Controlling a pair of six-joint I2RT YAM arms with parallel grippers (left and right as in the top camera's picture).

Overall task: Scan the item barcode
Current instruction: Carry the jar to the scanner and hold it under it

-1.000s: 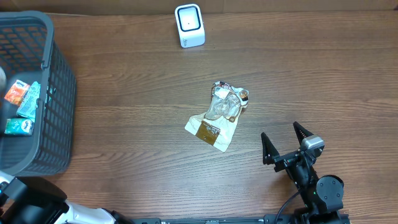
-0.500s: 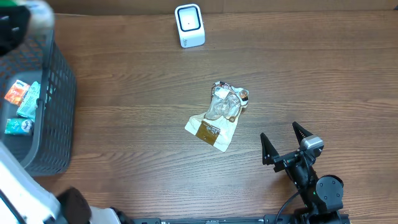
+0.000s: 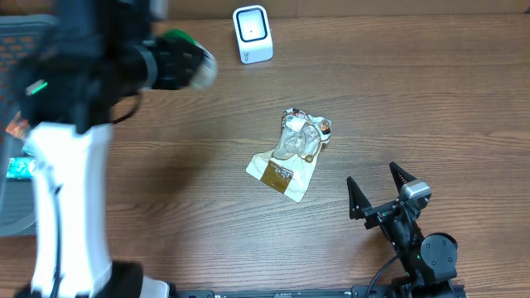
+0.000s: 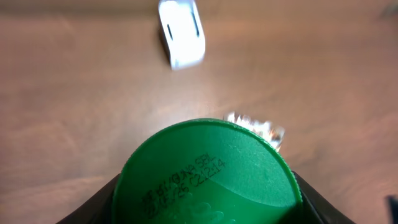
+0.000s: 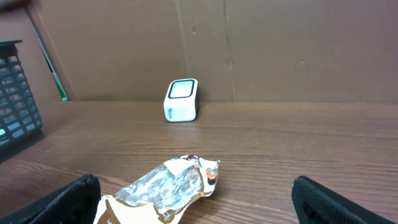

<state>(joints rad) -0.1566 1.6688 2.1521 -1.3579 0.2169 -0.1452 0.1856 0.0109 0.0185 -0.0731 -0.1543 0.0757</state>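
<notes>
My left gripper (image 3: 184, 68) is shut on a container with a green lid (image 4: 205, 174), held in the air over the table's far left part. In the left wrist view the lid fills the lower frame, a printed date code on top, with black fingers (image 4: 93, 208) on both sides. The white barcode scanner (image 3: 252, 33) stands at the far edge, to the right of the held item, and appears as scanner (image 4: 181, 34) ahead of the lid. My right gripper (image 3: 377, 189) sits open at the near right, nothing between its fingers (image 5: 68, 199).
A crumpled foil packet (image 3: 291, 153) lies mid-table, just ahead of the right gripper, seen as packet (image 5: 165, 190). The dark mesh basket (image 3: 12, 215) with small packs stands at the left edge, mostly behind the left arm. A cardboard wall (image 5: 280, 50) backs the table.
The left arm has swung up out of the basket and rightward over the table, carrying the green-lidded container toward the scanner. The right arm and the foil packet have not moved.
</notes>
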